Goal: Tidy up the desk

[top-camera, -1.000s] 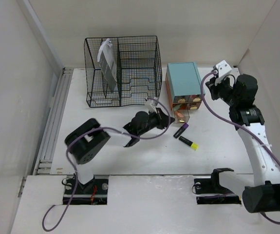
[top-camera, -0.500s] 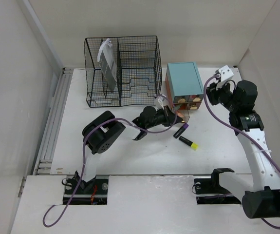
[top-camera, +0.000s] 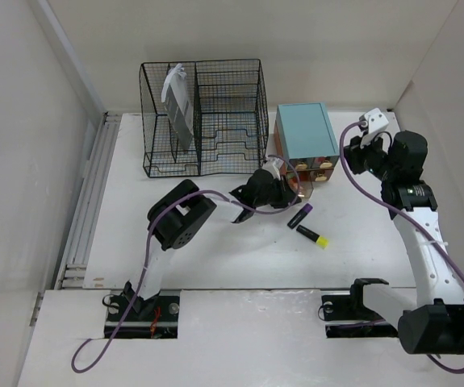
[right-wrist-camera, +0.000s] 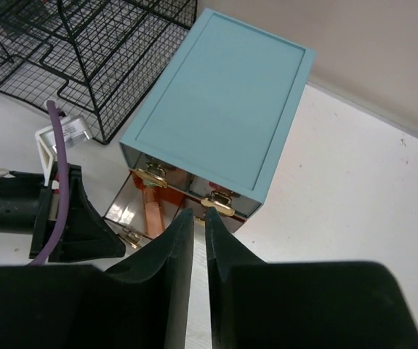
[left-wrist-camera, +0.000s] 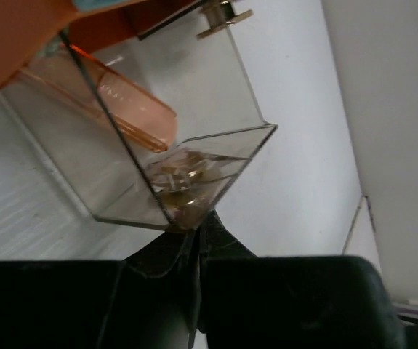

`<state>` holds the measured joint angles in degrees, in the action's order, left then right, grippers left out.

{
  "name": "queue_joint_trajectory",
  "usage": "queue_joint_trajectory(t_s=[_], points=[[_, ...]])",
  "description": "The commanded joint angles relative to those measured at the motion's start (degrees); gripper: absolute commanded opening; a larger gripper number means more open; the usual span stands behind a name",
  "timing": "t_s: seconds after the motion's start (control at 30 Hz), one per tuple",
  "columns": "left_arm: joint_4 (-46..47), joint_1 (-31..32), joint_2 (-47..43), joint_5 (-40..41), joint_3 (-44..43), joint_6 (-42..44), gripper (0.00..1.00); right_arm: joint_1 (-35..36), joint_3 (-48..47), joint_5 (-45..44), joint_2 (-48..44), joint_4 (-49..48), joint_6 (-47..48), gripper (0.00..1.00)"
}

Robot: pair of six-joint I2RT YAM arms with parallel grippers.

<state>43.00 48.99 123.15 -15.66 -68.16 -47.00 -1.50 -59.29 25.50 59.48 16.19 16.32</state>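
The white desk (top-camera: 215, 258) holds a teal-topped drawer box (top-camera: 304, 133). Its lower left clear drawer (left-wrist-camera: 187, 138) is pulled out, with an orange marker (left-wrist-camera: 132, 105) lying inside. My left gripper (left-wrist-camera: 198, 224) is shut, its tips touching the drawer front at the brass knob (left-wrist-camera: 182, 195); in the top view it (top-camera: 286, 192) is at the drawer. My right gripper (right-wrist-camera: 199, 216) is shut and empty, held above the box front (right-wrist-camera: 219, 102); in the top view it (top-camera: 353, 153) is right of the box. A purple marker (top-camera: 298, 216) and a black, yellow-capped marker (top-camera: 312, 236) lie on the desk.
A black wire-mesh file rack (top-camera: 203, 117) stands at the back left with a white and grey packet (top-camera: 177, 101) in it. It also shows in the right wrist view (right-wrist-camera: 85, 51). Walls close in on the left, the back and the right.
My left gripper has moved lower at the front of the open drawer. My right gripper has shifted slightly and stays above the box.
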Motion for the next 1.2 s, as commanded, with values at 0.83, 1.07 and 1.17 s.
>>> queue_joint_trajectory(t_s=[0.83,1.07,1.17], points=[[-17.16,-1.36,9.92,19.53,-21.32,4.99,0.00,-8.52,3.83,15.98,2.57,-6.60,-14.37,0.49],[-9.00,0.84,-0.17,17.33,-6.04,6.74,0.00,-10.10,9.18,20.46,9.67,-8.27,-23.06,0.50],[-6.98,2.95,-4.40,17.33,0.10,6.75,0.02,-11.33,10.33,23.28,16.00,-8.27,-26.15,0.51]])
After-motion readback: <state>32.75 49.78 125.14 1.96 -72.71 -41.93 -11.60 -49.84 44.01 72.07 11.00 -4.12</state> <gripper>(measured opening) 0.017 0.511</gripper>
